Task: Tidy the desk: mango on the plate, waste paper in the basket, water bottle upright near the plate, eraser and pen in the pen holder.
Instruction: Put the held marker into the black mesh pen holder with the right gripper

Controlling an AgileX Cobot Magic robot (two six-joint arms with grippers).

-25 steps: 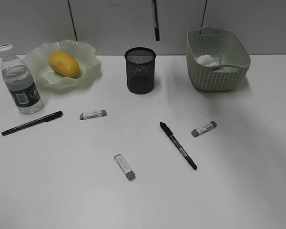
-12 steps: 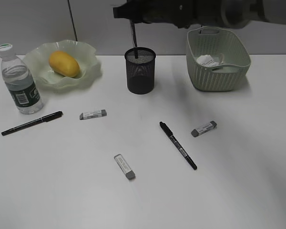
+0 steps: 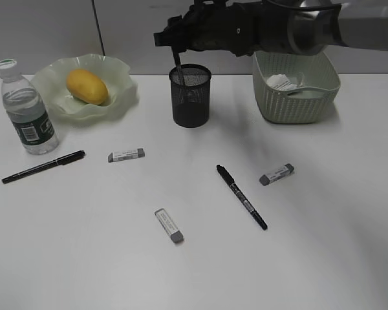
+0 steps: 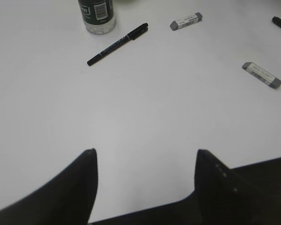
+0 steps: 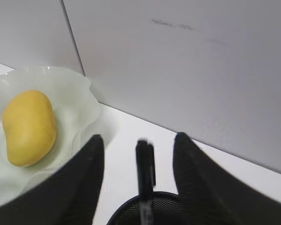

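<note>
My right gripper (image 3: 174, 37) hangs over the black mesh pen holder (image 3: 191, 103), reaching in from the right. In the right wrist view its jaws (image 5: 138, 138) stand open, with a black pen (image 5: 145, 164) upright between them, touching neither finger, its lower end inside the holder (image 5: 150, 211). The mango (image 3: 86, 86) lies on the green plate (image 3: 124, 97). The water bottle (image 3: 27, 116) stands upright left of the plate. The waste paper (image 3: 281, 81) lies in the basket (image 3: 297, 103). My left gripper (image 4: 145, 152) is open and empty over bare desk; the exterior view does not show it.
Two black pens lie on the desk, one at the left (image 3: 44, 166) and one in the middle (image 3: 241, 196). Three erasers lie loose: one left (image 3: 126, 155), one at the front (image 3: 169, 225), one right (image 3: 276, 174). A grey wall closes the back.
My right arm came into view from the right with a pen and lowered it into the pen holder. Nothing else on the desk moved.
</note>
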